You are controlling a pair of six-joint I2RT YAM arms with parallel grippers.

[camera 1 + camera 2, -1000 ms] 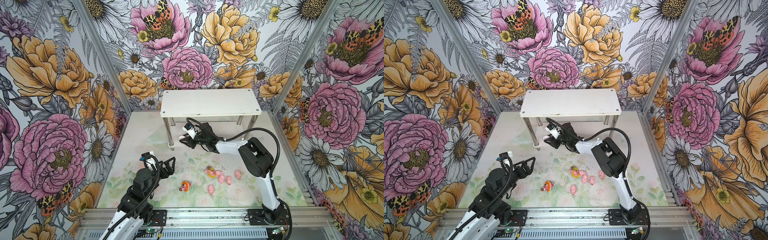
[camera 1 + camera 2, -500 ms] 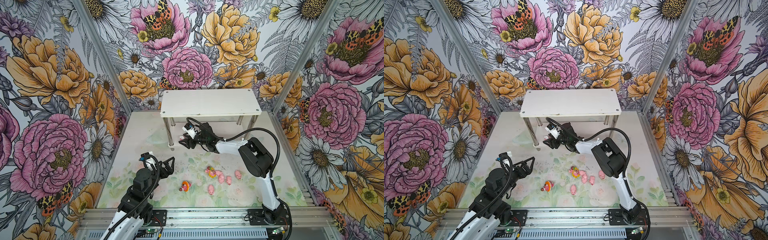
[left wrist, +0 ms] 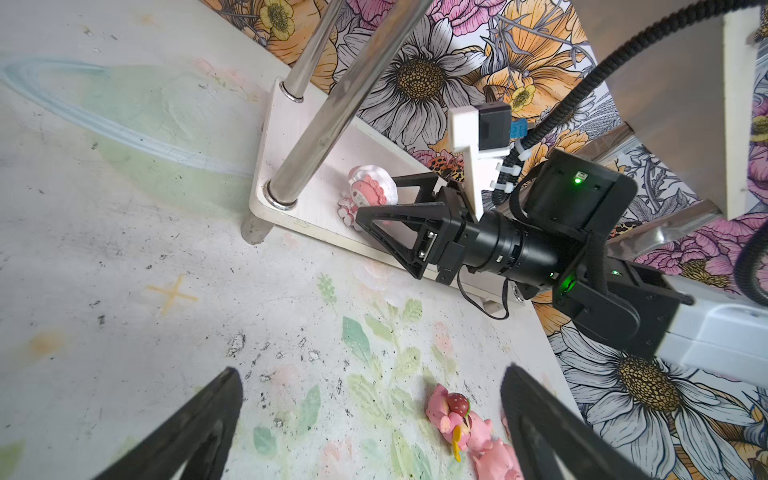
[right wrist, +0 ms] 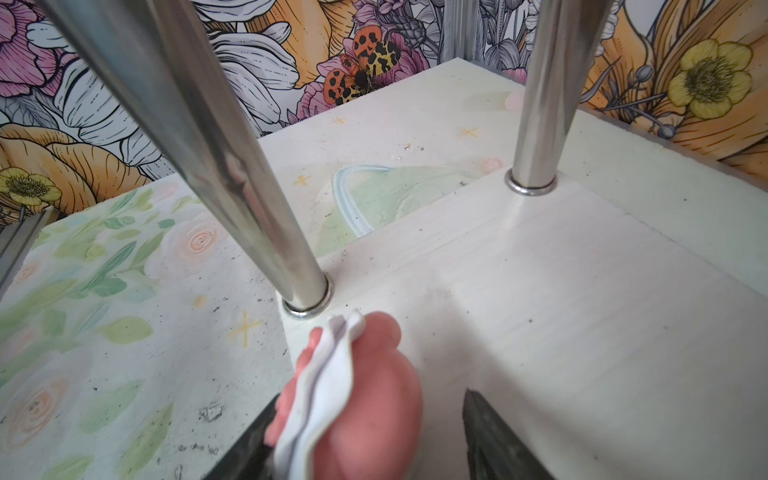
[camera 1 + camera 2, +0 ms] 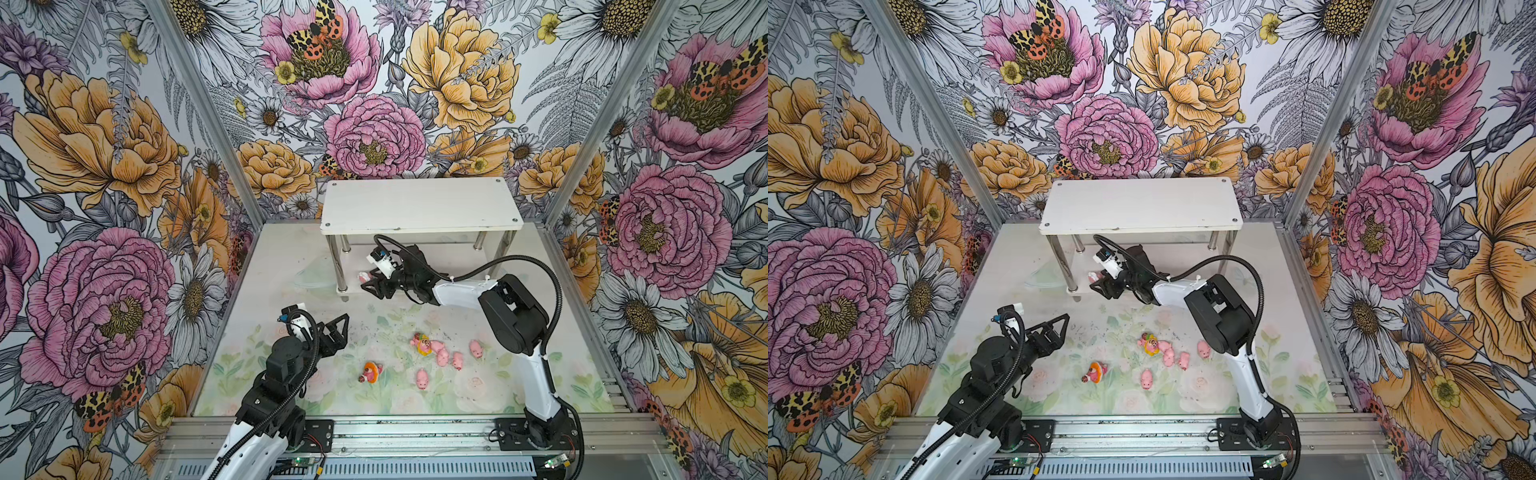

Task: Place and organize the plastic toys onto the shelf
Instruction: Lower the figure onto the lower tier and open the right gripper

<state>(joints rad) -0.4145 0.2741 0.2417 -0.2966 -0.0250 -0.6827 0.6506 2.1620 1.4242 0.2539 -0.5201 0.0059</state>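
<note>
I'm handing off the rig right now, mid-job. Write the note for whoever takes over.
Left gripper: open, empty, above the table.
Right gripper: jaws open around the white-rimmed toy, which rests on the lower tier of the shelf.
Done: one toy shelved.
Left: orange-rimmed toy, yellow-rimmed toy and five pink pigs, all on the table.

**Layout of shelf and toys**

The shelf [image 5: 419, 203] stands at the rear of the table [image 5: 291, 266]. One figure [image 3: 371, 192] lies on the lower tier [image 3: 316, 199], near the front-left leg [image 5: 338, 266]. A cluster of toys [image 5: 441, 356] lies on the table before the shelf, and a lone figure [image 5: 370, 372] lies apart to its left
</note>
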